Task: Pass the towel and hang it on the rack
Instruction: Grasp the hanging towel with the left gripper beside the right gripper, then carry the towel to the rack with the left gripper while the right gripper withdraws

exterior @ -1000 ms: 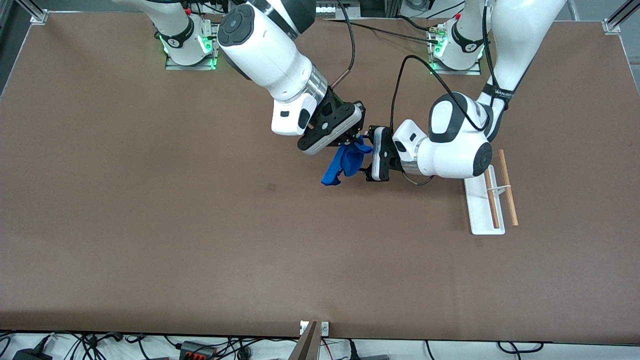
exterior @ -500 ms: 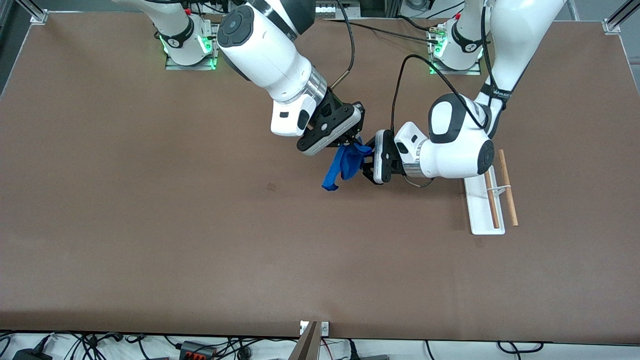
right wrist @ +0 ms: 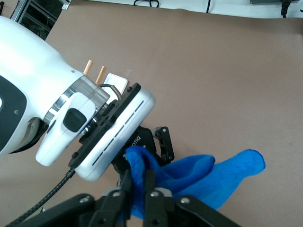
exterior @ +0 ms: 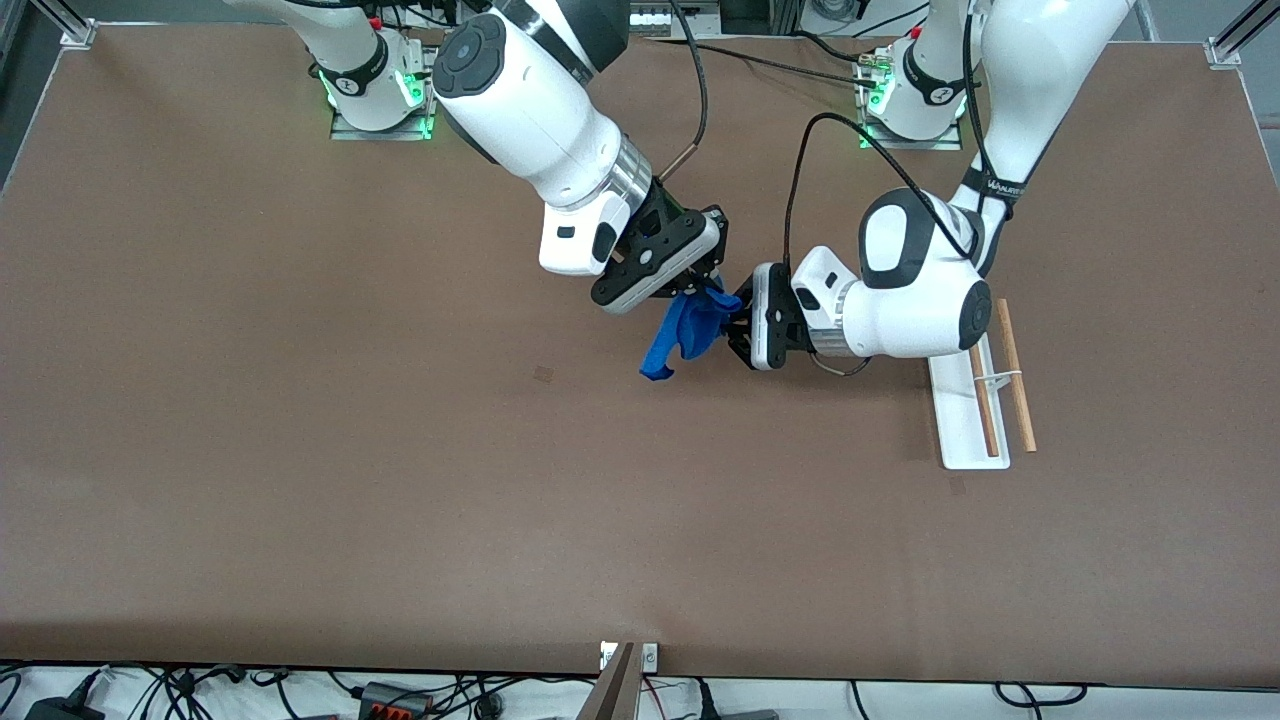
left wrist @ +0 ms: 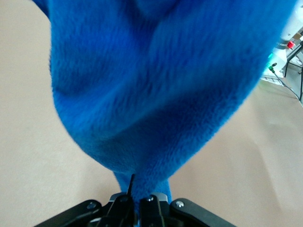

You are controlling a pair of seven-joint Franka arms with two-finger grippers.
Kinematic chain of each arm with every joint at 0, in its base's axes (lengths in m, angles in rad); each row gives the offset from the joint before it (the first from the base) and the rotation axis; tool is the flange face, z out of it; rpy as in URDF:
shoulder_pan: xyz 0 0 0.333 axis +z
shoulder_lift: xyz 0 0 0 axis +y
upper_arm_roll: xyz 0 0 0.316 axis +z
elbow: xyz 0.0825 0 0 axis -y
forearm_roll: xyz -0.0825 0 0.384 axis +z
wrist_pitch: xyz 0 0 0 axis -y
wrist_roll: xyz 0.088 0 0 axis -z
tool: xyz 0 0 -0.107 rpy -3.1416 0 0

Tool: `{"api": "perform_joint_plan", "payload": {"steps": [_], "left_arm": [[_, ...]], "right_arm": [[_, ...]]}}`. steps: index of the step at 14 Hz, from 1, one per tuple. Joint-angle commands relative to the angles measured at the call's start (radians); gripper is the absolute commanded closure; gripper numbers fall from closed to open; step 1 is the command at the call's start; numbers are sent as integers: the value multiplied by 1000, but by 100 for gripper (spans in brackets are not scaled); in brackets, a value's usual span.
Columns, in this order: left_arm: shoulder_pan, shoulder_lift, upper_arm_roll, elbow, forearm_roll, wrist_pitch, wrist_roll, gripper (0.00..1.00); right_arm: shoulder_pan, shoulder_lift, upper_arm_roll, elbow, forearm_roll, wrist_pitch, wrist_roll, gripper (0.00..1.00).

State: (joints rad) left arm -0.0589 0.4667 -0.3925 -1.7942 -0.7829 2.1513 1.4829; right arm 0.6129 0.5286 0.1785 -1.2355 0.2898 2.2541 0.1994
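The royal-blue towel (exterior: 688,328) hangs in the air over the middle of the table, held between both grippers. My right gripper (exterior: 706,287) is starting to open at its upper part, with the fabric still between the fingers in the right wrist view (right wrist: 138,189). My left gripper (exterior: 738,318) is shut on the same bunched end from the side toward the rack. The towel fills the left wrist view (left wrist: 161,94), running down between the left gripper (left wrist: 137,201) fingers. The rack (exterior: 962,425), a white base with two wooden rods (exterior: 1016,378), stands toward the left arm's end of the table.
The left arm's elbow and forearm (exterior: 920,290) hang over the rack's end nearest the bases. The rack also shows in the right wrist view (right wrist: 116,83), past the left hand. Cables and a bracket (exterior: 628,660) lie at the table edge nearest the front camera.
My left gripper has stayed almost in place at the towel and its fingers have closed on the fabric. My right gripper has begun to open and has barely moved.
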Motion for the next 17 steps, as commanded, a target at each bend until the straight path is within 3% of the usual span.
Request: {"api": "perform_joint_plan", "payload": {"steps": [1,4,8,11,13,17], "left_arm": [[13,-20,3,-11,-15,6,-18,99],[59,-65,9,-19,-6,-43,-32,99],[135,-135,10,-2,221,-193,-240,99],[217,-140,21,41,272,-292,-283,99],[276,-128,21,88,353,-324,-331,99],[287,-114,29,156,491,-413,-490,100]], "right_arm": [[-7,5,1,7,16,-13,12,0],[-4,-2,-2,2,14,-16,20,0],[11,-22,-2,1,-1,-18,86,0],[-2,-42,-19,-2,-127,-164,86,0],[-2,-62,-65,-2,-207,-293,86,0],[-8,-65,-238,-9,-221,-464,86,0]]}}
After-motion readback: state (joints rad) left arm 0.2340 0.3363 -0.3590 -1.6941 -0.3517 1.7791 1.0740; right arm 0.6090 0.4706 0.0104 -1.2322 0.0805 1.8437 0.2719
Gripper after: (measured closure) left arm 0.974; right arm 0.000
